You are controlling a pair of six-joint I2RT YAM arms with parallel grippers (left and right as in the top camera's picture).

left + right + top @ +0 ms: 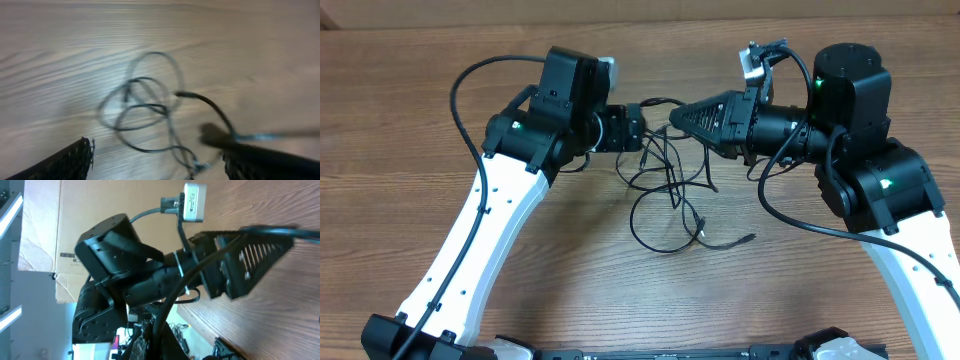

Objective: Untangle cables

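Several thin black cables (665, 185) lie in a loose tangle on the wooden table between my two arms, with one plug end (750, 238) trailing off to the right. My left gripper (638, 128) points right at the tangle's upper edge. It is open, and in the left wrist view its wide-apart fingers (65, 162) frame the blurred cables (145, 107). My right gripper (672, 119) points left, facing it, and is shut on a cable strand that lifts off the table. Its dark tip (215, 135) shows blurred. In the right wrist view a black cord (200, 280) runs out from my own fingers (170, 340).
Thick black arm wiring (790, 215) loops out beside the left arm (470, 90) and below the right arm. The left arm with its wrist camera (195, 202) fills the right wrist view. A cardboard box (40, 230) stands beyond the table edge.
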